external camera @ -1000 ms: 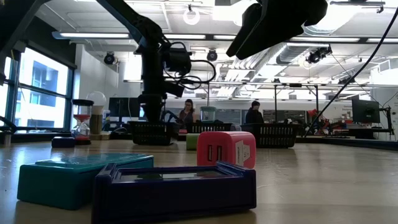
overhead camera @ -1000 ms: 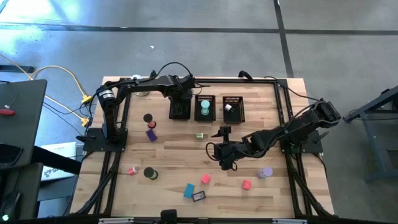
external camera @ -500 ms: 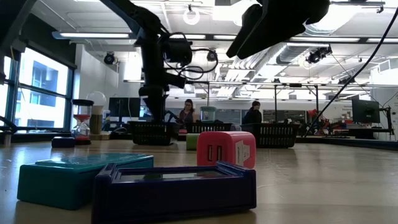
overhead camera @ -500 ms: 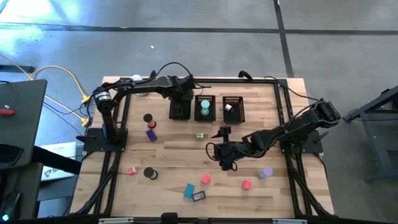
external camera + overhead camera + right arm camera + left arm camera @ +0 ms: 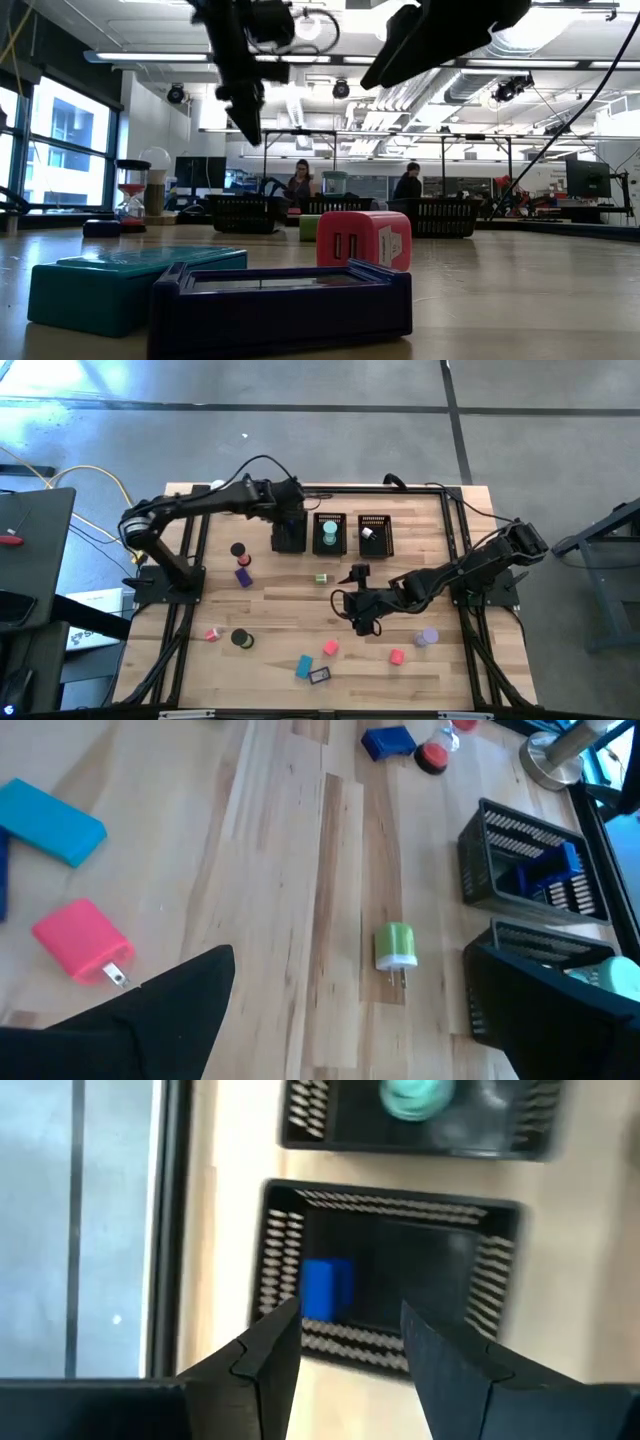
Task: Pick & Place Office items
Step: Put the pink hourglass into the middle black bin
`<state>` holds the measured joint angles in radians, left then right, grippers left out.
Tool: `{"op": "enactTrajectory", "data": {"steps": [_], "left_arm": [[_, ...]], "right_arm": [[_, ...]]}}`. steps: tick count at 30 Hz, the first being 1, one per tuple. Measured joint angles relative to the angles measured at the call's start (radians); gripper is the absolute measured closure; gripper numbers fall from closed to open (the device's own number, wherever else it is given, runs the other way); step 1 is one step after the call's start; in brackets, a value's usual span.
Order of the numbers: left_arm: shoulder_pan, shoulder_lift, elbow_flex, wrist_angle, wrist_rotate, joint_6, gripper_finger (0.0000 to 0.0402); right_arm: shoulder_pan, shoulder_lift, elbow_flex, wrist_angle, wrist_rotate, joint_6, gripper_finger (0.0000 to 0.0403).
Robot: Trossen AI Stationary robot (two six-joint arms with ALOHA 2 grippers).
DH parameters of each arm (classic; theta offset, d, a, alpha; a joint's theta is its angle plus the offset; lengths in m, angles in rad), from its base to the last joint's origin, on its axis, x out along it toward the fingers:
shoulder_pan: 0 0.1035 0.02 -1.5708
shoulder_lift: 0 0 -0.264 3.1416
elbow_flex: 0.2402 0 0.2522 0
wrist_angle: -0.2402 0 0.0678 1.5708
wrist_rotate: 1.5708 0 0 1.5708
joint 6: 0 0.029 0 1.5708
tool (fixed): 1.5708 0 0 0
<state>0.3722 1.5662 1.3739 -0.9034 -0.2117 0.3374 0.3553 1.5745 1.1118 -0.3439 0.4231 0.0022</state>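
My left gripper hangs open above the left black mesh bin. Nothing is between its fingers. A blue block lies inside that bin. My right gripper hovers open over the table's middle, above and near a green plug that lies on the wood. Other office items lie loose on the table: a pink plug, a teal block, a dark frame, a purple piece and a black roll.
Three mesh bins stand in a row at the far side; the middle one holds a teal item, the right one a white one. An hourglass and a white ball on a stand stand at far left. Bare wood lies near the right edge.
My left gripper has risen from the left bin and now hangs well above it, tipped a little further from straight down. The blue block stays in the bin. My right gripper has kept still.
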Motion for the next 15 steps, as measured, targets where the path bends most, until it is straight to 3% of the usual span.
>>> {"op": "enactTrajectory", "data": {"steps": [8,15], "left_arm": [[-0.141,-0.113,0.0,-0.217,0.003,-0.189,0.0236],[-0.261,-0.146,0.0,-0.397,0.041,-0.459,0.0236]], "right_arm": [[0.0,0.0,0.0,0.034,-0.065,0.004,0.0016],[0.005,0.0,0.0,0.045,-0.064,0.005,0.0016]]}}
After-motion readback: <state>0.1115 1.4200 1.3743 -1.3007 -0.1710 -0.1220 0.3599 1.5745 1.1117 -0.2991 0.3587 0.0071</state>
